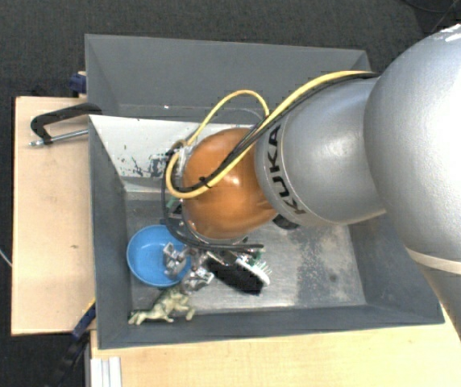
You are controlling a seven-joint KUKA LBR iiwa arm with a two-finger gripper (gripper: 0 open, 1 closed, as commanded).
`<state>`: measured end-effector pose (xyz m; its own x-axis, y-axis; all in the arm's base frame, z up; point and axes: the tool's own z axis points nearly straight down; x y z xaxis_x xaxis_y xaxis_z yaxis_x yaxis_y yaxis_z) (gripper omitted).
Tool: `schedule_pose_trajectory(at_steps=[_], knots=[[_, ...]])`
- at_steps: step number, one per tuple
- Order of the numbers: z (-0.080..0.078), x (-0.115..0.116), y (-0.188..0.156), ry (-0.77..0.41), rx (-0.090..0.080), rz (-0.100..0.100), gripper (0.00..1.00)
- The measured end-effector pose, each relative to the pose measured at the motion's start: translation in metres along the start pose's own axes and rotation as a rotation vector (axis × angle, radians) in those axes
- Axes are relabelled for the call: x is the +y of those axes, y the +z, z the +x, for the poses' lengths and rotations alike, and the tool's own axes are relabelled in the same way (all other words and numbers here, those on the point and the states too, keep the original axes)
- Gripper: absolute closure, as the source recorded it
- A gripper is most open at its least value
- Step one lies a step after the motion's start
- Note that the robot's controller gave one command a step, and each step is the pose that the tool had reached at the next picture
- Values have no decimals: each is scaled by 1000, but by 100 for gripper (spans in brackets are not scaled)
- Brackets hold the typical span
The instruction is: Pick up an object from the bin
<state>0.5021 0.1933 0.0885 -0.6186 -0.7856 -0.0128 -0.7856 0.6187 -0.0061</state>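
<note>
Though the fingers [187, 269] hang beside a round blue bowl [144, 254], their gap cannot be told.

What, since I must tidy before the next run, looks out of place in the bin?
Nothing looks spilled or broken. The blue bowl sits upright at the front left, the hand hangs by its right rim, a black object lies beside it, and a small toy dinosaur lies along the bin front wall.
</note>
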Motion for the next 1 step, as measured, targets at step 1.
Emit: schedule_pose_trajectory(at_steps=[1], knots=[[-8, -16, -166, 15, -1, 1, 100]])
